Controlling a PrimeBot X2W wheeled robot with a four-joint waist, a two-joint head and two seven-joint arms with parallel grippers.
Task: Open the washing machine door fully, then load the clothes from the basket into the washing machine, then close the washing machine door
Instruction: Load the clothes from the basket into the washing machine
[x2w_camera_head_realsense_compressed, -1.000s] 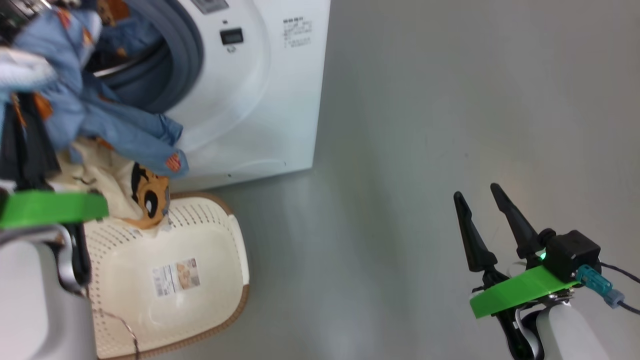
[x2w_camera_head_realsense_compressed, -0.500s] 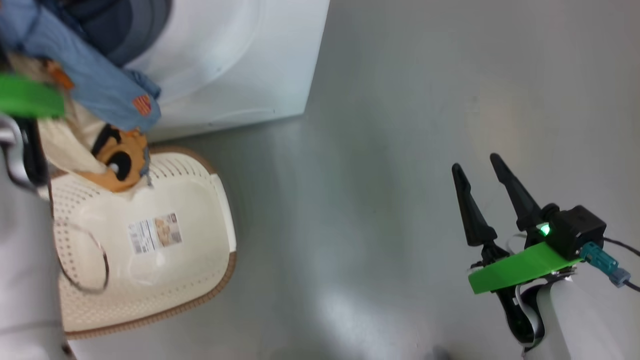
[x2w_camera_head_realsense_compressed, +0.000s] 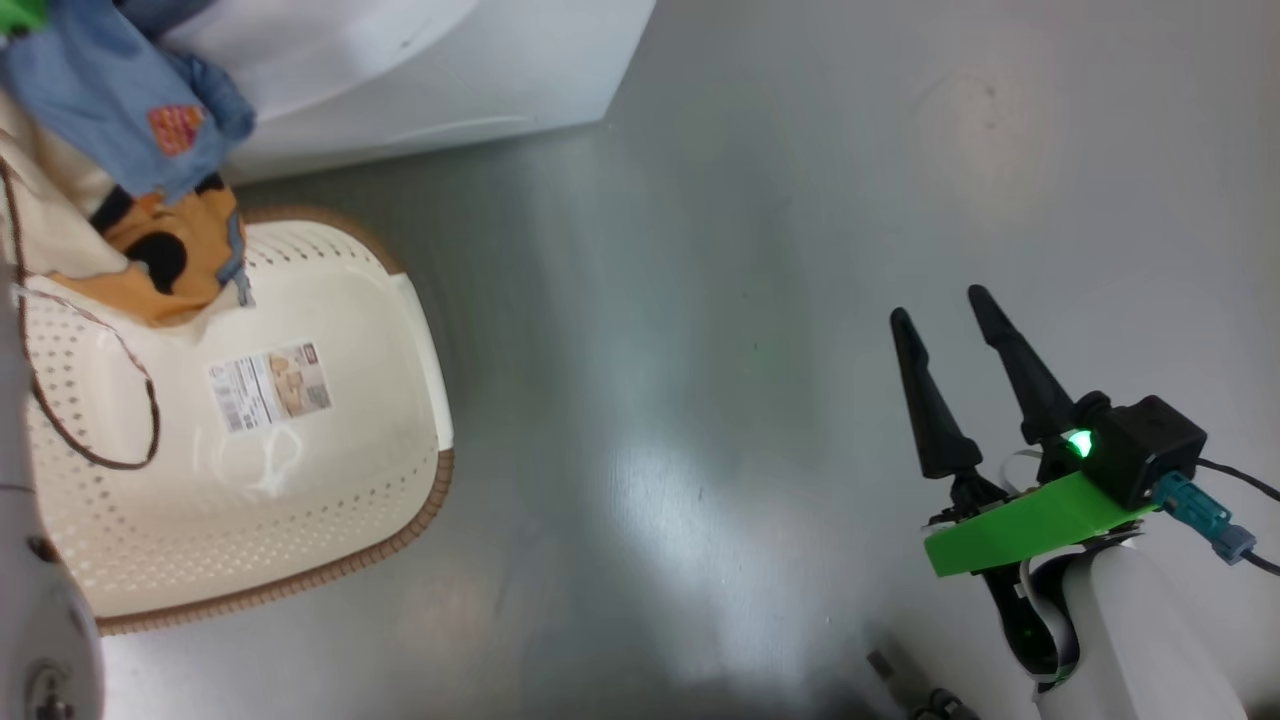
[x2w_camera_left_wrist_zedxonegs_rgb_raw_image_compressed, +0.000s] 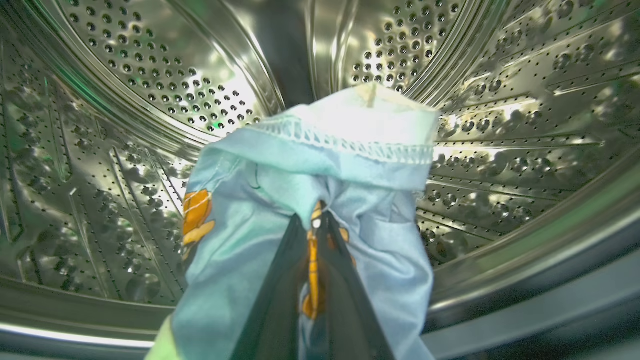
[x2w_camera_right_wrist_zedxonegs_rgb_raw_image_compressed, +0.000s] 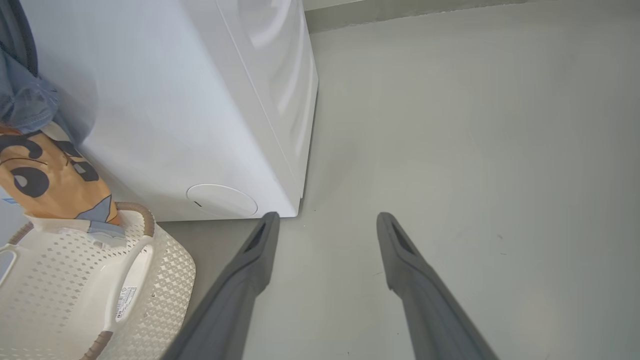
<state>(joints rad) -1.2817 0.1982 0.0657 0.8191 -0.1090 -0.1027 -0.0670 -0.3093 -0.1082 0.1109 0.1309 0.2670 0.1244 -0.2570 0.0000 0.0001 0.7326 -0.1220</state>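
While the clothes span drum and basket: the clothes, a bundle of light blue fabric with orange-brown bear prints (x2w_camera_left_wrist_zedxonegs_rgb_raw_image_compressed: 300, 165), have their leading end inside the perforated steel drum (x2w_camera_left_wrist_zedxonegs_rgb_raw_image_compressed: 150, 75) of the big white boxy washing machine (x2w_camera_head_realsense_compressed: 450, 90). Their cream-and-orange tail (x2w_camera_head_realsense_compressed: 160, 270) hangs outside at the far rim of the cream-white perforated plastic basket with a brown woven-look rim (x2w_camera_head_realsense_compressed: 400, 520).
Risk, slide-out: if the cloth is let go at this depth, the weight of the hanging tail would probably drag the whole bundle back out onto the grey floor (x2w_camera_head_realsense_compressed: 700, 300).
Risk, snag: the tail may catch on the basket rim or handle and tug the basket along. Whether it rests on the rim or merely brushes it cannot be told for certain.
Risk, trapped cloth: any fabric left trailing over the machine's mouth would be pinched at shutting time (a fault best cured now, by carrying the load deeper).
Left gripper (x2w_camera_left_wrist_zedxonegs_rgb_raw_image_compressed: 320, 215): two long dark fingers pressed together on a fold of the blue cloth, which drapes down both sides; it appears clear of the drum wall.
Right gripper (x2w_camera_head_realsense_compressed: 937, 304): fingers spread wide, holding nothing, touching nothing, over bare floor well apart from basket and machine.
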